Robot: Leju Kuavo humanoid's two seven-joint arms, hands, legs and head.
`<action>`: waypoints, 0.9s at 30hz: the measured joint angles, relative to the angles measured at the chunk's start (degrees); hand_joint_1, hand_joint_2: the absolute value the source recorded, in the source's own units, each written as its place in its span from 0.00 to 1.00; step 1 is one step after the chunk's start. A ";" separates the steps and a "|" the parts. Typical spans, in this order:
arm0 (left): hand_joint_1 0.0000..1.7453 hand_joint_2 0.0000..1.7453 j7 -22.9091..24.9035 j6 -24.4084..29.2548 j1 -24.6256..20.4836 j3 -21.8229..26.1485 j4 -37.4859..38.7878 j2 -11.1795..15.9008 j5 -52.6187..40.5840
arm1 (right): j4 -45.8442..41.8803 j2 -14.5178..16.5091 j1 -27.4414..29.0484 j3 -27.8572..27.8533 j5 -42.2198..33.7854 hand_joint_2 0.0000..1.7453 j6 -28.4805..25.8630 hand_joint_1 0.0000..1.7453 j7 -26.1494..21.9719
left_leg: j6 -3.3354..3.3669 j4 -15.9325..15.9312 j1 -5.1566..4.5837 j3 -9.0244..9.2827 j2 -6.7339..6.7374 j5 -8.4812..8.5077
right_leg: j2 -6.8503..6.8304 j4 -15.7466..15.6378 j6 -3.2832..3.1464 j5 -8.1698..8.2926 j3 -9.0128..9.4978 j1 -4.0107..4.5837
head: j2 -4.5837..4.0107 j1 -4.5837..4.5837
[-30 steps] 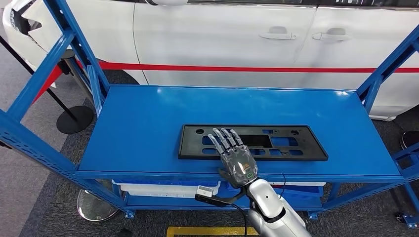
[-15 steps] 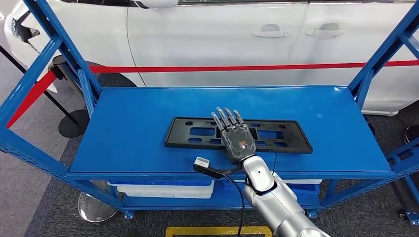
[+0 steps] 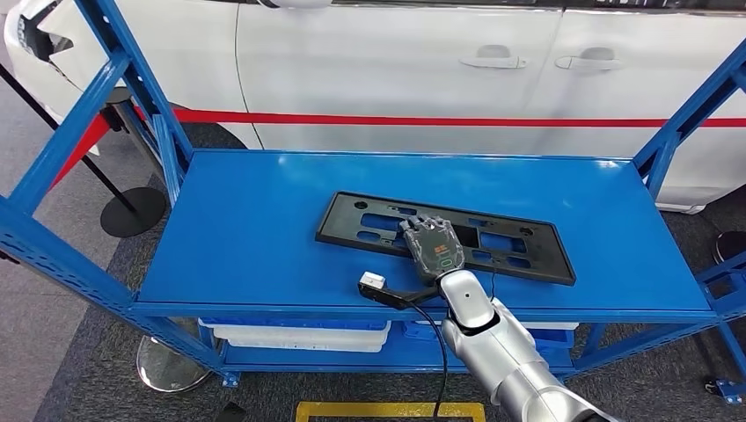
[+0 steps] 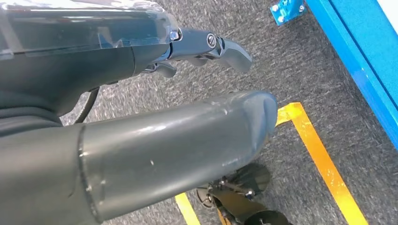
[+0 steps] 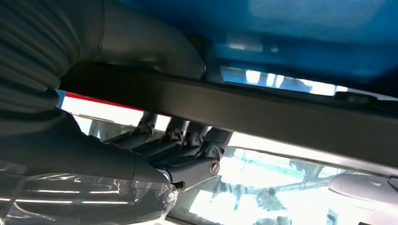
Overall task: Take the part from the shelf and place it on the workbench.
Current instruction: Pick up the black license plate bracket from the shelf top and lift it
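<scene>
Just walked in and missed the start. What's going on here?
The right robot hand has its fingers curled over the near edge of a flat black part that lies on the blue shelf. The right wrist view shows the fingers wrapped on the part's edge. The part is tilted, one end raised. The left robot hand hangs above the floor.

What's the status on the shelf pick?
Right hand grips black part at its near edge, fingers through a cutout. Part tilted on blue shelf, not yet away. Left hand hangs empty over floor. Nothing blocking.
</scene>
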 joint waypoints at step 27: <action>0.00 0.00 -1.53 1.35 1.53 1.01 0.00 0.03 4.34 | -22.54 -3.15 11.09 -3.59 -30.19 1.00 1.79 1.00 -17.57 | -0.27 -0.27 0.21 1.60 0.19 -0.73 | 0.51 -12.72 -0.69 5.48 6.43 0.56 | 0.00 -0.29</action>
